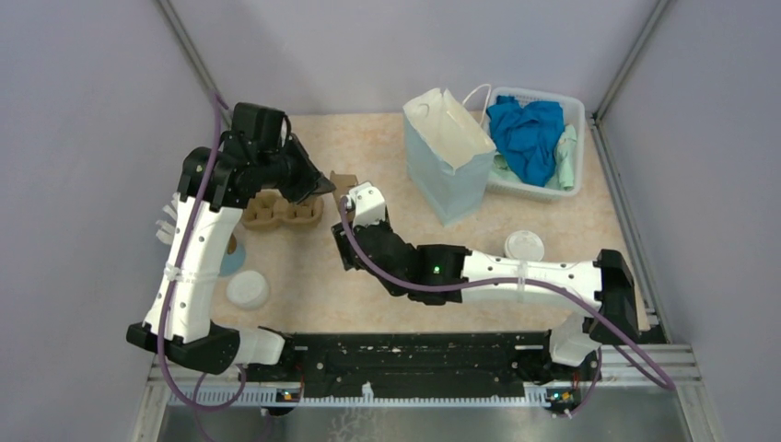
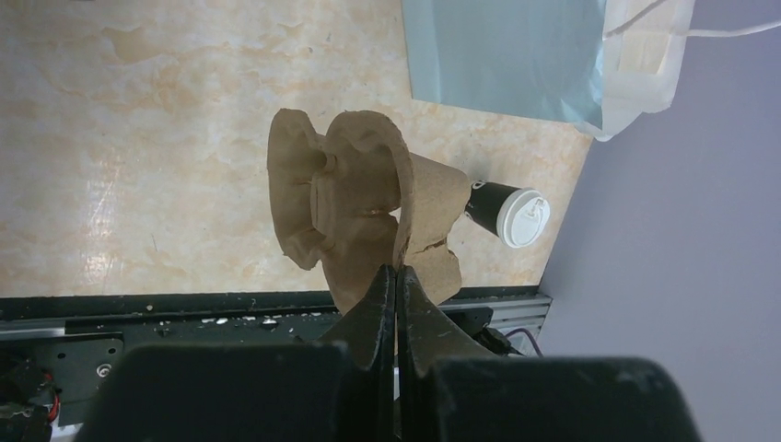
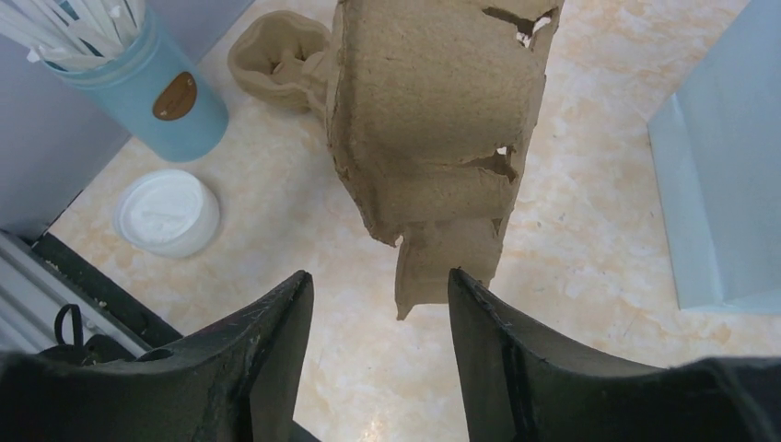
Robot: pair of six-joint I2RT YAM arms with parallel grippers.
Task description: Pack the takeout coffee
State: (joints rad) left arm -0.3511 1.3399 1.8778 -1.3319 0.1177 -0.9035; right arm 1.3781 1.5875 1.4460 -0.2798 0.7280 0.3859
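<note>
The takeout coffee (image 1: pixel 523 245), a dark cup with a white lid, stands on the table at the right, beside the right forearm; the left wrist view shows the coffee (image 2: pixel 511 215) too. My left gripper (image 2: pixel 396 269) is shut on the edge of a brown cardboard cup carrier (image 2: pixel 355 198) and holds it off the table (image 1: pixel 343 184). My right gripper (image 3: pixel 378 276) is open just under that carrier (image 3: pixel 433 110). The carrier's torn lower tab (image 3: pixel 449 262) hangs between the fingertips, close to the right one. A pale blue paper bag (image 1: pixel 447 152) stands open behind.
More brown carriers (image 1: pixel 281 212) lie under the left arm. A loose white lid (image 1: pixel 247 288) lies front left, beside a blue cup of straws (image 3: pixel 138 78). A white basket (image 1: pixel 577 147) with blue cloth sits back right. Grey walls enclose the table on three sides.
</note>
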